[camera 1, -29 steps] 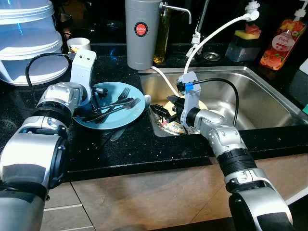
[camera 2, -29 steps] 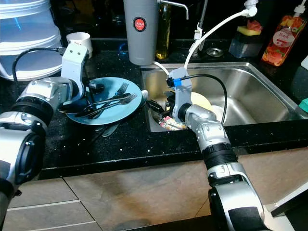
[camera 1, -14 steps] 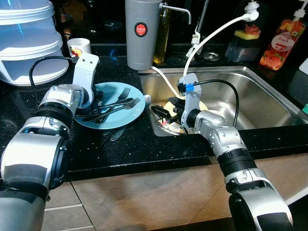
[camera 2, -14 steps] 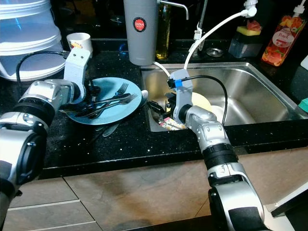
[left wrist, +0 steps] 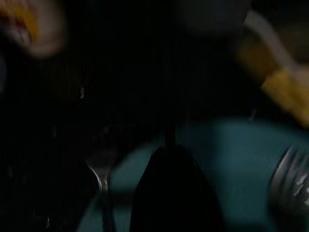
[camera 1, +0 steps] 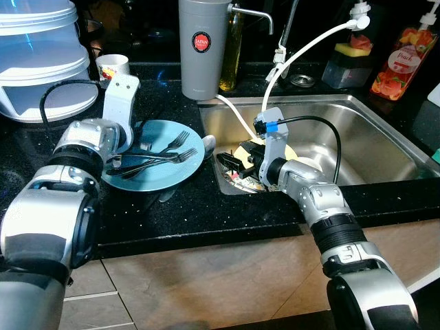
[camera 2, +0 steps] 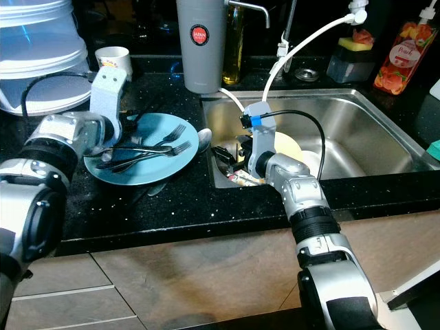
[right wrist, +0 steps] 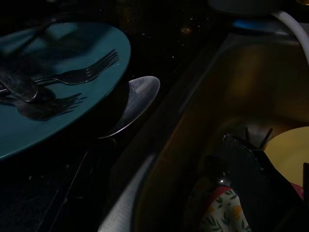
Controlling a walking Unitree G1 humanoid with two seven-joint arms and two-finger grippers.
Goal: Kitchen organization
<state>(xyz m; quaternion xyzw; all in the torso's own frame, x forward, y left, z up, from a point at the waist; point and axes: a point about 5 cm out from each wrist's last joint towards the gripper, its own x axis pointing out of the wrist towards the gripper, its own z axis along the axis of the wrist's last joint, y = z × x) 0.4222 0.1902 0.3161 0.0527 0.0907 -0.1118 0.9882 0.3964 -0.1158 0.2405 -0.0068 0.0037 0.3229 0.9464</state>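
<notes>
A blue plate (camera 1: 161,168) lies on the black counter left of the sink, with two forks (camera 1: 168,148) and other cutlery across it. My left gripper (camera 1: 129,150) is at the plate's left rim and over the plate, not gripping it; in the left wrist view one dark finger (left wrist: 169,188) lies over the plate (left wrist: 241,159). A spoon (right wrist: 137,96) rests on the counter by the plate's right edge. My right gripper (camera 1: 237,159) is down in the sink's (camera 1: 357,113) near left corner, open, beside a yellow plate (camera 1: 292,150) and a patterned item (right wrist: 219,217).
A tall grey flask (camera 1: 203,48) stands behind the sink's left corner, and a stack of white tubs (camera 1: 41,62) with a small cup (camera 1: 112,65) at the back left. A white hose (camera 1: 302,51) arcs over the sink. A sponge holder (camera 1: 347,58) and an orange bottle (camera 1: 402,62) are at the back right.
The blue plate has slid left and towards me, baring the spoon at its right edge. The forks have shifted on it. My right arm has barely moved.
</notes>
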